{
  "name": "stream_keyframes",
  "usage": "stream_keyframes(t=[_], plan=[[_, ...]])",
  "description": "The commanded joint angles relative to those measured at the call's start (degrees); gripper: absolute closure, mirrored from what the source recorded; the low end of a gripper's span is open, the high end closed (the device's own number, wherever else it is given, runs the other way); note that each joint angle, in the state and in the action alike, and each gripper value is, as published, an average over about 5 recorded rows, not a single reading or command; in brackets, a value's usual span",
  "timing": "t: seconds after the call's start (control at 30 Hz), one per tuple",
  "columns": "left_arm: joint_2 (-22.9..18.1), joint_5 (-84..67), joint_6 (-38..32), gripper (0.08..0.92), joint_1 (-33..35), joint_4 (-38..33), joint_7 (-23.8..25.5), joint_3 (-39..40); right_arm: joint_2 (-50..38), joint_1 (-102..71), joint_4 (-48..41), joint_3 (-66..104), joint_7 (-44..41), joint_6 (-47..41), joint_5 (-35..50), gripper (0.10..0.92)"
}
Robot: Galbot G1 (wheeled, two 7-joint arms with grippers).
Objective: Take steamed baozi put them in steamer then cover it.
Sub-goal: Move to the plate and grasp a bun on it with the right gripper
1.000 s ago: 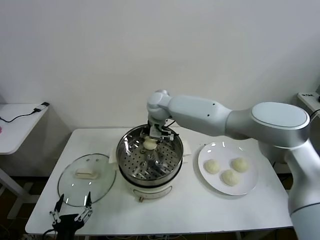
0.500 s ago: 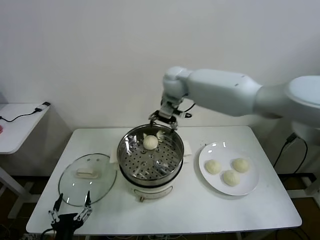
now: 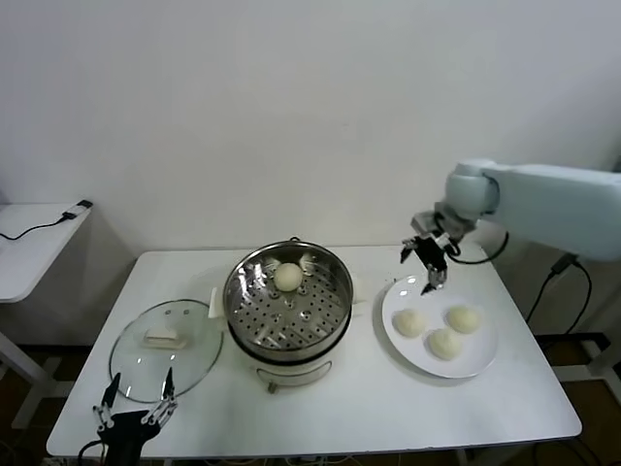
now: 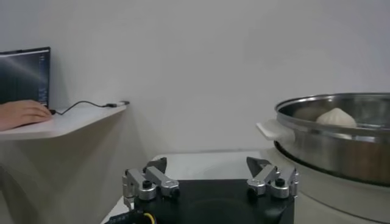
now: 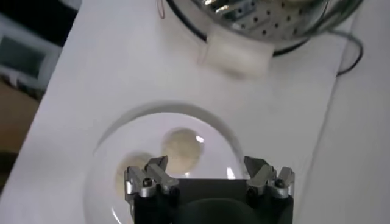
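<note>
The shiny steamer (image 3: 291,316) stands mid-table with one cream-white baozi (image 3: 288,277) on the far side of its perforated tray. Three more baozi (image 3: 445,343) lie on a white plate (image 3: 483,355) to its right. My right gripper (image 3: 431,264) hangs open and empty over the plate's far edge. From its wrist I see the right gripper (image 5: 206,165) above two baozi (image 5: 181,149) on the plate (image 5: 109,139). The glass cover (image 3: 184,364) lies flat, left of the steamer. My left gripper (image 3: 134,413) waits open at the table's front left corner; its wrist view shows the left gripper (image 4: 207,164) facing the back wall, with the steamer (image 4: 341,143) off to the right.
A white side table (image 3: 29,243) with a cable stands to the left; a person's hand (image 4: 21,113) rests on it by a laptop. The steamer's white side handle (image 5: 237,58) points toward the plate. A dark cable (image 3: 563,282) hangs off the table's right.
My right arm lifted out of the steamer, leaving a baozi on the tray, and swung right to hover over the plate. The left arm and the cover did not move.
</note>
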Motion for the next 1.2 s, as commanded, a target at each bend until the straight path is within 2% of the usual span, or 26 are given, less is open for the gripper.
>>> stream_keyframes(t=[0.03, 0.57, 0.83, 1.03, 1.2], plan=[[0.1, 0.0, 0.0, 0.177, 0.0, 0.2, 0.0, 0.1, -2.7, -16.8, -4.3, 8.8, 6.5, -11.4, -0.8, 0.203], [-0.1, 0.2, 0.3, 0.177, -0.1, 0.8, 0.1, 0.1, 2.8, -22.9, -13.3, 13.6, 6.3, -10.8, -3.8, 0.208], [-0.1, 0.2, 0.3, 0.177, -0.2, 1.0, 0.0, 0.1, 3.8, -23.3, -15.0, 15.0, 5.5, -10.1, -2.8, 0.346], [0.0, 0.4, 0.2, 0.177, 0.0, 0.6, 0.0, 0.0, 2.9, -20.3, -13.5, 14.9, 3.9, -9.5, -1.4, 0.366], [-0.1, 0.7, 0.0, 0.177, 0.4, 0.1, 0.0, 0.0, 1.8, -8.2, -10.7, 11.2, 0.7, -7.9, 4.7, 0.371]])
